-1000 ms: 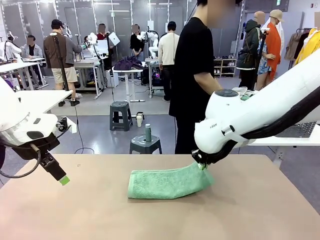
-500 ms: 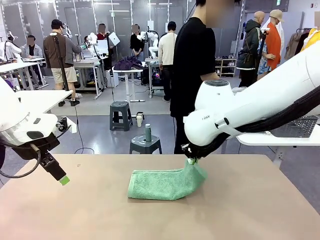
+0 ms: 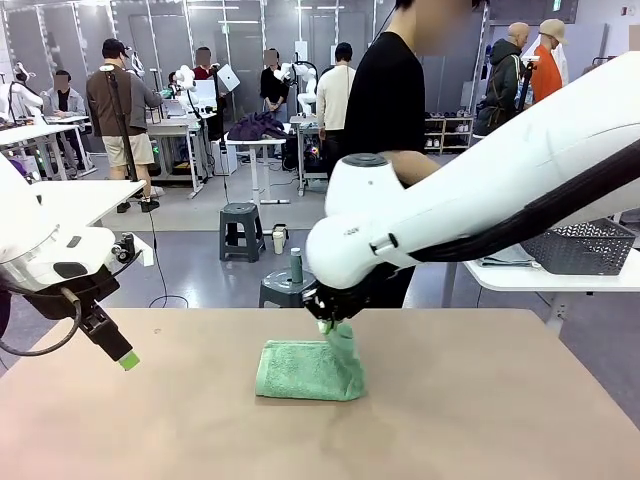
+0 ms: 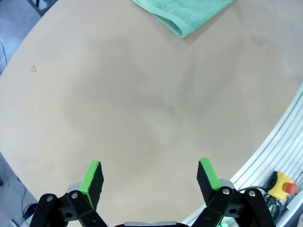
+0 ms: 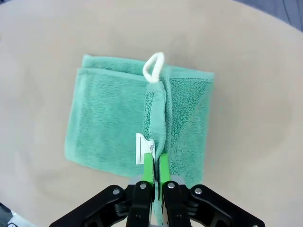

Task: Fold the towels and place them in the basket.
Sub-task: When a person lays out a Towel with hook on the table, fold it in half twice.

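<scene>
Front view showed my right gripper point(image 3: 336, 326) clenched on an edge of the mint-green towel point(image 3: 298, 372), mid-fold. The left gripper point(image 3: 127, 359) hung released, well left of the towel. I judged placement in the basket point(image 3: 580, 250) not yet done.

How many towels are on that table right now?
1. A mint-green towel lies folded in the middle of the table, with one edge pinched in the right claw. Others could be outside the pictures.
</scene>
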